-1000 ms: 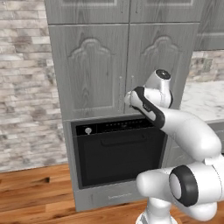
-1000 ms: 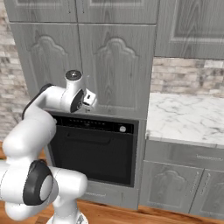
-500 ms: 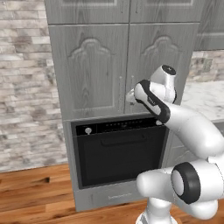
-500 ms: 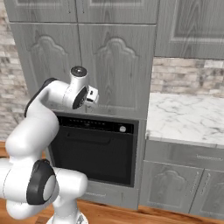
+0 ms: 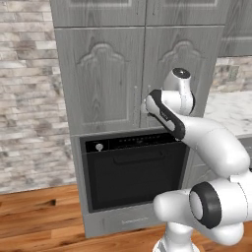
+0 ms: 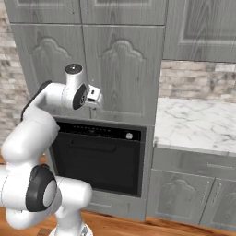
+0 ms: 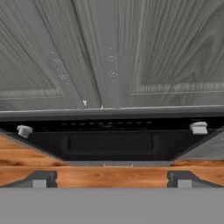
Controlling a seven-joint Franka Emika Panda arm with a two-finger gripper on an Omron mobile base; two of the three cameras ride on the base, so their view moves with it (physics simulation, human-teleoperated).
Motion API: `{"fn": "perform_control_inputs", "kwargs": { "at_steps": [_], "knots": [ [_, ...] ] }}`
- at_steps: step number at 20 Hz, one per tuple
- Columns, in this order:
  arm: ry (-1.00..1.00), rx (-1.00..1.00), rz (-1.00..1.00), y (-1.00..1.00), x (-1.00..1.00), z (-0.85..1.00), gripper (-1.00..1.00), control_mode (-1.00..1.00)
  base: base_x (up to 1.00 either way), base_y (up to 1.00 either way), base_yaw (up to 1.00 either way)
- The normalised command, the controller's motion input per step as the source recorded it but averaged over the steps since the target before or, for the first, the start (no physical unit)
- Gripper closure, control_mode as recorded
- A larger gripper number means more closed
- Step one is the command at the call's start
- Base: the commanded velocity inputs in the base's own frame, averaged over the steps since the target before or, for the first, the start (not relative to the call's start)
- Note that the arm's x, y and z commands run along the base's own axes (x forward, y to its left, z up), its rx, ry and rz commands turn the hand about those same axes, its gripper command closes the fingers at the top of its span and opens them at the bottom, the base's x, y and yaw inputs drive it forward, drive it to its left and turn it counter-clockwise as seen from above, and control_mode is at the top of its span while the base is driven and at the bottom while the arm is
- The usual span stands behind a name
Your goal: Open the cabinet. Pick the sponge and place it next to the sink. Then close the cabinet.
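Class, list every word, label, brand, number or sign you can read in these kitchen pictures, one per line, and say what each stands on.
No readable text in any view.
Oven control panel: a row of small pale marks, too small and blurred to read.
Cabinet doors: carved arches only, no lettering.
Marble counter and brick wall: no signs or labels.

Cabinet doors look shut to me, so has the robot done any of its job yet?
Nothing looks finished yet. Both doors of the tall cabinet above the black oven are shut, so the sponge is hidden. In hand: the open gripper is up by the door handles at the middle seam. Left: open the cabinet, put the sponge next to the sink, then close the cabinet.
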Motion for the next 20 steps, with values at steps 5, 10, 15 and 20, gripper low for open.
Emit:
{"fn": "perform_control_inputs", "kwargs": {
  "at_steps": [5,10,15,20],
  "knots": [
    [-0.03,-0.01,-0.07,0.00,0.02,0.00,-1.00,-1.00,0.00,0.00,0.00],
    [-0.10,0.00,-0.01,0.00,0.22,0.00,-1.00,-1.00,0.00,0.00,0.00],
    [-0.08,0.00,-0.01,-0.02,0.13,0.00,-1.00,-1.00,0.00,0.00,0.00],
    [0.00,-0.01,-0.01,-0.12,0.00,0.00,-1.00,-1.00,0.00,0.00,0.00]
  ]
}}
